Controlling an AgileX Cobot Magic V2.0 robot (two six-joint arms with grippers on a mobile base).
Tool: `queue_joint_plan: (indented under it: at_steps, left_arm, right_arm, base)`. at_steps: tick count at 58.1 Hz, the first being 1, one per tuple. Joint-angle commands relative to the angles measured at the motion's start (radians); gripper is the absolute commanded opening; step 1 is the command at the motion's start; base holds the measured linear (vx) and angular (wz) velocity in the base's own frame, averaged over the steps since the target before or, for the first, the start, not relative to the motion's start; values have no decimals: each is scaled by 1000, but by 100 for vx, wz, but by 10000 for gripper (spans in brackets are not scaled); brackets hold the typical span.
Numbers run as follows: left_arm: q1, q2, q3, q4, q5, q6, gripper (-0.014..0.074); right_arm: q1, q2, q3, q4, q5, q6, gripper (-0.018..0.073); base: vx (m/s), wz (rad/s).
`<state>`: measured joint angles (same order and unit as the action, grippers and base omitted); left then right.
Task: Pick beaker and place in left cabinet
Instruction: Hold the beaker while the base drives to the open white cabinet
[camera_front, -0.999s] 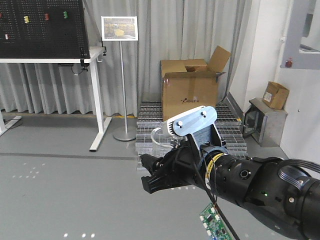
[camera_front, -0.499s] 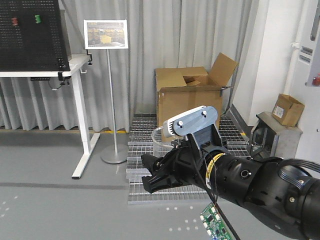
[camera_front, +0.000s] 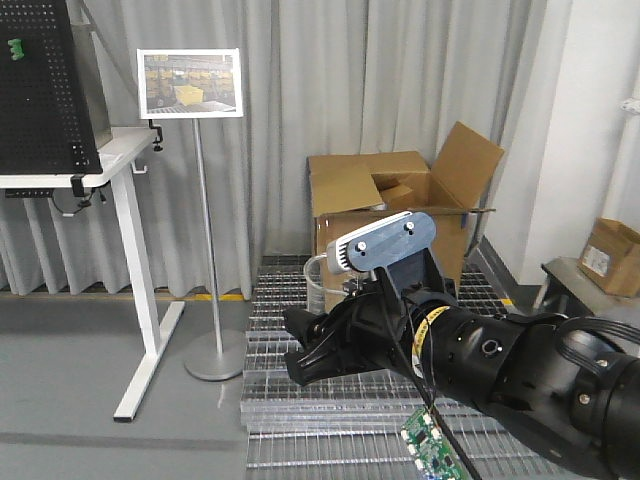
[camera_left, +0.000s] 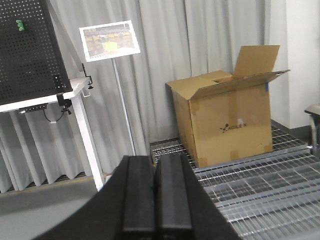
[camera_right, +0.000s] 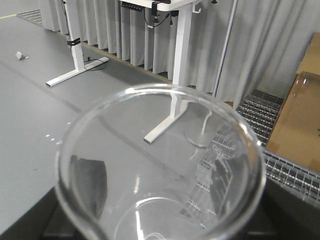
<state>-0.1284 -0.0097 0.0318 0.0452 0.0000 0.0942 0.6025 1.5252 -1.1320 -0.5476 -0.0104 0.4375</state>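
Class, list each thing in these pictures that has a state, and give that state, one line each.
beaker: held, empty
right gripper: shut on the beaker
left gripper: shut, holding nothing
cardboard box: top flaps open

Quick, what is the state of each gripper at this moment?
Left gripper: closed, holding nothing.
Right gripper: closed on the beaker.
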Motion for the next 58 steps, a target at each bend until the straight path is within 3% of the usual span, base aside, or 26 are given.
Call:
queue_joint_plan:
  at_steps: [1, 35, 58]
  left_arm:
    - [-1, -19, 16, -3, -75, -3, 1]
    - [-1, -19, 16, -3, -75, -3, 1]
    - [-1, -19, 16, -3, -75, -3, 1]
  right_arm:
    - [-4, -43, -32, 0, -70, 2, -1]
    - [-4, -43, -32, 0, -71, 2, -1]
    - [-4, -43, -32, 0, -70, 2, -1]
  base:
    - [56, 6]
    - [47, -4]
    - [31, -53]
